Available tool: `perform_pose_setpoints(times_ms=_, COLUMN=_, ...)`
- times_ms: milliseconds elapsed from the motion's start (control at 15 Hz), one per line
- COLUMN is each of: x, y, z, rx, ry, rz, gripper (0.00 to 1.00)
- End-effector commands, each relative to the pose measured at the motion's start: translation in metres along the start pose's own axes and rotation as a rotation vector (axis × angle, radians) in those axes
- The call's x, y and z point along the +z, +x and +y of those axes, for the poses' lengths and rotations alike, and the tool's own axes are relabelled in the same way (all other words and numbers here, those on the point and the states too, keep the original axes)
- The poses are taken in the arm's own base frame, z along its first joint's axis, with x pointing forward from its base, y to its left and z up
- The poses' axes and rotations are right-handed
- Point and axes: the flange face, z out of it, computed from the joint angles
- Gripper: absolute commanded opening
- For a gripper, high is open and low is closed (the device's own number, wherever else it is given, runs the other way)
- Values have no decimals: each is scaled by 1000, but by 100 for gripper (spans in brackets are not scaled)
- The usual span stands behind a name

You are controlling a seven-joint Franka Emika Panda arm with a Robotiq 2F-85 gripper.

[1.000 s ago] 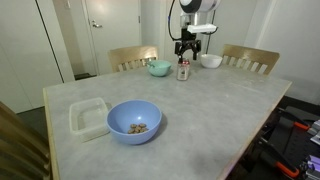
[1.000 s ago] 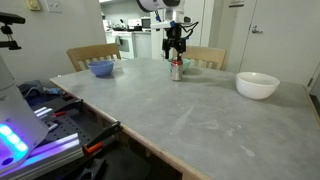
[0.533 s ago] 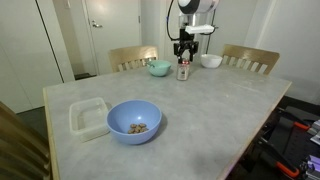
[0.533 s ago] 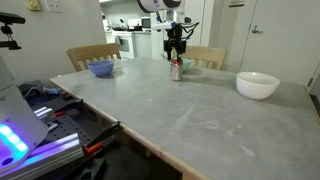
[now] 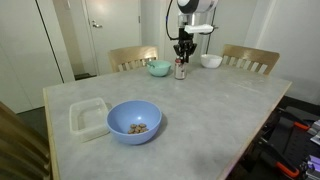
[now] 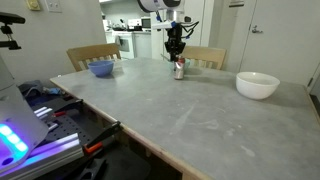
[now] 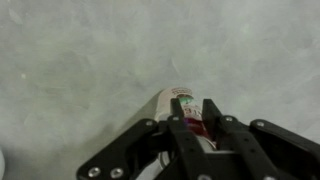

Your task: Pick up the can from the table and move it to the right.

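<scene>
The can (image 7: 178, 101) stands at the far end of the bench (image 5: 210, 110), between the teal bowl (image 5: 159, 68) and the white bowl (image 5: 210, 61). The claw (image 7: 198, 122) is at its top; whether it grips it yet is unclear. The lift and rightward carry remain.

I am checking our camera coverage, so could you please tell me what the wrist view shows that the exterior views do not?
Only the wrist view: a close look down at the can at the fingers of the gripper; whether they clamp it is unclear. Only an exterior view: the arm, the blue bowl, the clear container, the teal bowl, the white bowl and the chairs. Both: can, gripper and the speckled table.
</scene>
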Motion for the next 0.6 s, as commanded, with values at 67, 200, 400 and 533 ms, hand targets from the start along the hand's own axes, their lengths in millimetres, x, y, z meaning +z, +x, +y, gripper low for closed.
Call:
perform_pose_setpoints(times_ms=67, x=0, y=0, z=-3, rx=-13, ry=-2, rz=7, gripper=15)
perform_pose_setpoints(times_ms=200, x=0, y=4, z=-1, rx=-13, ry=-8, rz=6, gripper=39)
perform_pose_setpoints(times_ms=400, x=-3, y=6, z=3, rx=-8, ry=-16, rz=11, gripper=59)
perform_pose_setpoints(times_ms=533, x=-6, y=9, z=6, rx=-3, ry=-16, rz=18, gripper=73)
